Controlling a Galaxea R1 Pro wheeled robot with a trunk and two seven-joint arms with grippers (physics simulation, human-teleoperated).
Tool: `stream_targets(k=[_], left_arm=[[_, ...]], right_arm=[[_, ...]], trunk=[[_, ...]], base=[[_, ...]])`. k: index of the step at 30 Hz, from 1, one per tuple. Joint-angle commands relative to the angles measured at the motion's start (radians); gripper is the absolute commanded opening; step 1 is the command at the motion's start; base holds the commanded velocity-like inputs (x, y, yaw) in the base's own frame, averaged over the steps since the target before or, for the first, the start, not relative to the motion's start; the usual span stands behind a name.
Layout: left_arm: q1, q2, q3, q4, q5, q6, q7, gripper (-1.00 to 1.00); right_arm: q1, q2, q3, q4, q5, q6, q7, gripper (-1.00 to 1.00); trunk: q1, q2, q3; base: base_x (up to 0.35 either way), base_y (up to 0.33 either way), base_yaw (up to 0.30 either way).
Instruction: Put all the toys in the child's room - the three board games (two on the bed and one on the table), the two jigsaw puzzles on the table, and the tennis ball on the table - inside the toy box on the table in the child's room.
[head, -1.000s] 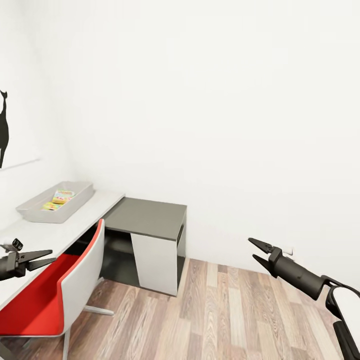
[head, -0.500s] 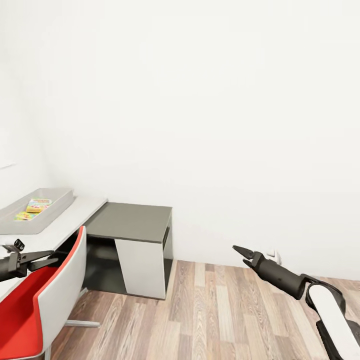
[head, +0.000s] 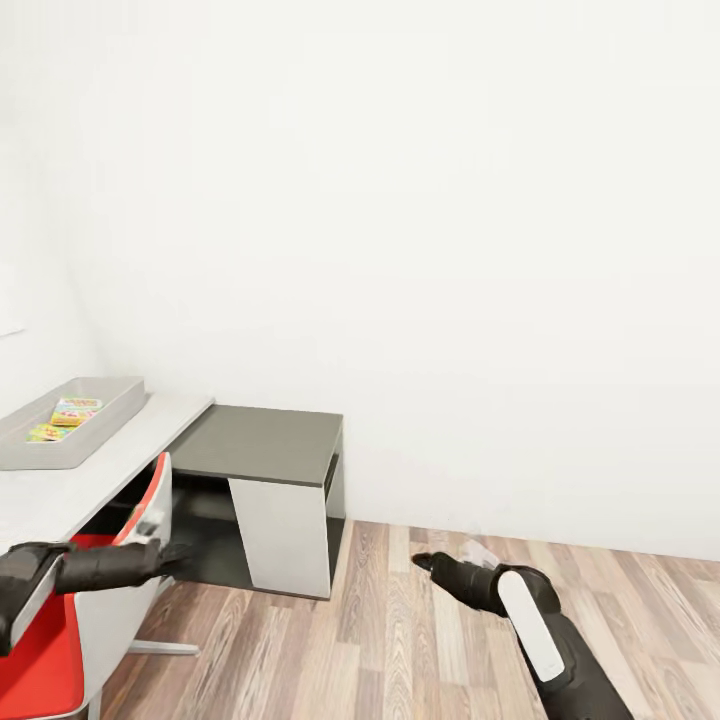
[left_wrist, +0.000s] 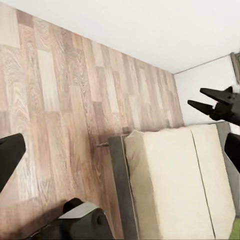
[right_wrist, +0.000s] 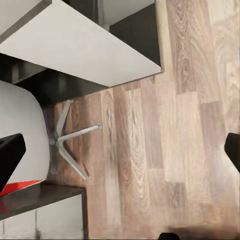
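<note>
The toy box (head: 100, 405), a pale grey tray, sits on the table (head: 110, 465) at the far left. Two flat colourful toys (head: 76, 407) (head: 46, 432) lie inside it, too small to tell game from puzzle. The tennis ball is out of view. My left gripper (head: 178, 553) hangs low in front of the chair, its fingers wide apart in the left wrist view (left_wrist: 120, 150). My right gripper (head: 422, 561) is low over the floor, and its fingers (right_wrist: 10, 150) stand at opposite edges of the right wrist view, open and holding nothing.
A red-and-white chair (head: 105, 600) stands at the table beside my left arm. The dark grey side unit (head: 265, 445) joins the table against the white wall. Wood-plank floor (head: 420, 640) stretches to the right. A beige bed (left_wrist: 175, 185) lies beyond the left gripper.
The camera turned right, sliding the table and tray leftward. Since then both arms have dropped and drawn inward, the left one in front of the chair and the right one towards the lower middle.
</note>
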Motion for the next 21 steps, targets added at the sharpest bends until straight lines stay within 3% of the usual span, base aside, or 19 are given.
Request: stream_targets(k=[1,2,3,5,8,11,12,14,15,17,21], left_arm=[[-0.001,-0.03,-0.003,0.003,-0.006,0.007,0.071,1.0],[-0.002,-0.065,-0.006,0.01,-0.015,0.006,0.152,1.0],[-0.002,-0.084,-0.008,0.017,-0.022,0.005,0.198,1.0],[-0.001,-0.16,-0.017,0.053,-0.059,-0.007,0.39,1.0],[0.005,-0.217,-0.023,0.112,-0.094,-0.065,0.571,1.0],[0.01,-0.271,-0.025,0.344,-0.119,-0.266,0.77,1.0],[0.01,-0.278,-0.025,0.392,-0.121,-0.309,0.796,1.0],[0.011,-0.302,-0.025,0.571,-0.127,-0.493,0.891,1.0],[0.014,-0.316,-0.026,0.676,-0.129,-0.622,0.957,1.0],[0.062,-0.33,-0.026,0.761,-0.134,-0.775,1.049,1.0],[0.16,-0.337,-0.027,0.793,-0.139,-0.887,1.114,1.0]], right_arm=[[-0.007,0.015,0.011,0.063,0.027,-0.023,-0.034,1.0],[-0.011,0.024,0.025,0.115,0.067,-0.056,-0.051,1.0],[-0.012,0.026,0.031,0.139,0.087,-0.073,-0.057,1.0],[-0.011,0.034,0.053,0.232,0.157,-0.144,-0.073,1.0],[-0.004,0.037,0.066,0.363,0.203,-0.231,-0.079,1.0],[-0.001,0.038,0.074,0.659,0.233,-0.443,-0.082,1.0],[-0.001,0.038,0.075,0.712,0.235,-0.485,-0.083,1.0],[0.0,0.035,0.077,0.896,0.242,-0.637,-0.082,1.0],[0.0,0.031,0.077,0.99,0.244,-0.719,-0.082,1.0],[-0.003,0.028,0.078,1.061,0.254,-0.795,-0.082,1.0],[0.021,0.028,0.082,1.096,0.307,-0.835,-0.083,1.0]], trunk=[[0.001,-0.003,-0.002],[0.001,-0.003,-0.002],[0.001,-0.003,-0.002],[0.001,-0.003,-0.002],[0.001,-0.003,-0.002],[0.001,-0.003,-0.002],[0.001,-0.003,-0.002],[0.001,-0.003,-0.002],[0.001,-0.003,-0.002],[0.001,-0.003,-0.002],[0.001,-0.003,-0.002]], base=[[0.0,0.0,0.0],[0.0,0.0,0.0],[0.0,0.0,0.0],[0.0,0.0,0.0],[0.0,0.0,0.0],[0.0,0.0,0.0],[0.0,0.0,0.0],[0.0,0.0,0.0],[0.0,0.0,0.0],[0.0,0.0,0.0],[0.0,0.0,0.0]])
